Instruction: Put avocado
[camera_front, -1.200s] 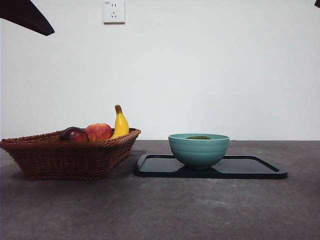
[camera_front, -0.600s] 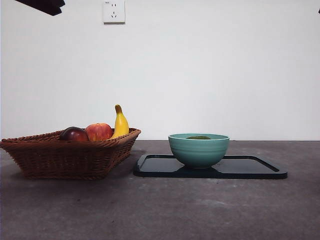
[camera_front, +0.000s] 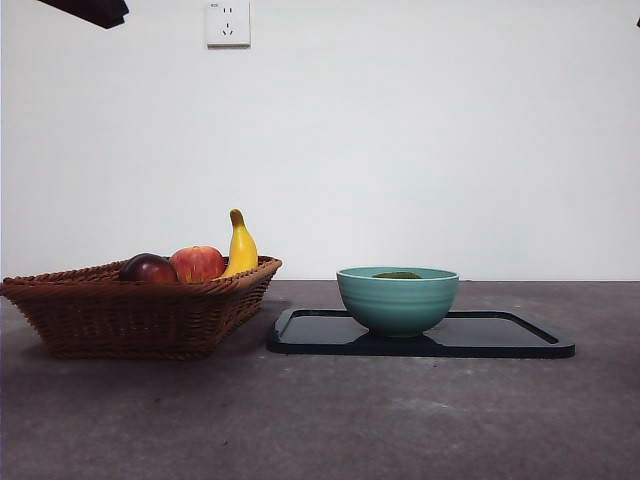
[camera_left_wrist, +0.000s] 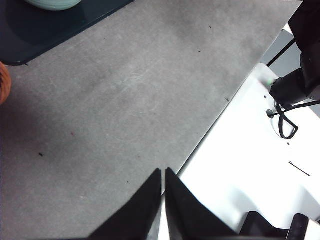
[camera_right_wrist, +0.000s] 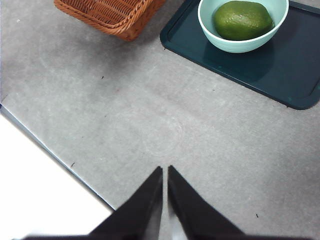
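avocado (camera_right_wrist: 243, 20) lies inside the teal bowl (camera_front: 398, 300), bowl stands on the dark tray (camera_front: 500, 335), tray on the grey surface (camera_front: 320, 420). Right wrist view shows the whole fruit, dark green, dull skin, filling much of the bowl; front view shows only a thin green sliver of it above the rim

Wicker basket (camera_front: 130, 310) sits just beside the tray, apart from it, holding a dark red-purple fruit (camera_front: 148, 268), a red apple (camera_front: 198, 263) and a banana (camera_front: 240, 247) standing upright at the far side. Right wrist view catches only a corner of the basket, none of its fruit

Right pincer (camera_right_wrist: 165, 172): jaws closed to a thin slit, nothing between them, over bare surface near its edge, well apart from tray and bowl. Left pincer (camera_left_wrist: 163, 174): jaws likewise pressed nearly together, empty, over the surface edge beside a white bench (camera_left_wrist: 250, 150); only slivers of bowl, tray and basket at the picture's corner there

Front view shows a black arm tip (camera_front: 90, 10) at one top corner, a speck at the other; wall socket (camera_front: 227, 22) on the white wall
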